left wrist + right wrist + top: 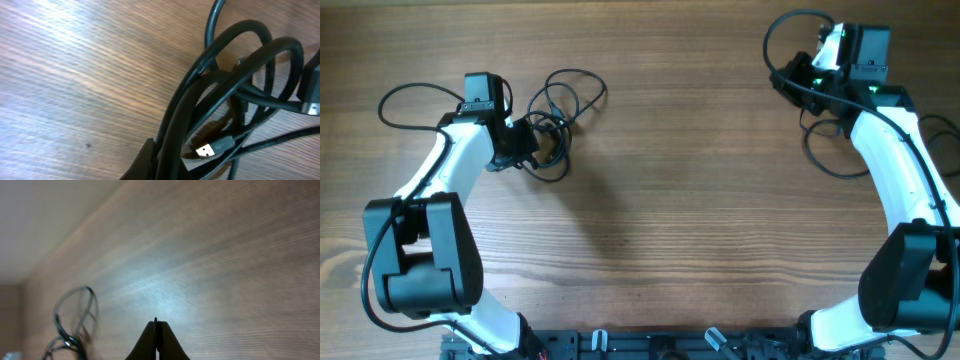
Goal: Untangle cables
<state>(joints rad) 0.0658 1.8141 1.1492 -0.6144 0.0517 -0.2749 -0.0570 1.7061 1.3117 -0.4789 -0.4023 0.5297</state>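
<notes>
Cables: thin black cords in one loose tangle on the far left part of the table. A few open loops spread toward the far edge and to the right.
Cables, left wrist view: several strands cross and loop over one another on the wood. They fill the right half of the frame and run down to the bottom edge.
Plug: a small flat metal connector on a black cord end. It lies low in the tangle, with its open face turned to the left.
Cables, right wrist view: a small, blurred loop low at the left of the frame, well away from the fingers.
Left gripper: sits at the near left edge of the tangle, touching it. In the wrist view the jaws are pressed together, with cable strands running over them at the bottom of the frame.
Right gripper: at the far right of the table, well apart from the tangle and pointing left. In the wrist view its two fingers meet in a thin seam and nothing lies between them.
Arm wires: thicker black leads loop around the right arm. A similar loop runs beside the left arm.
Table, wrist views: bare brown wood grain, brightly lit at the centre.
</notes>
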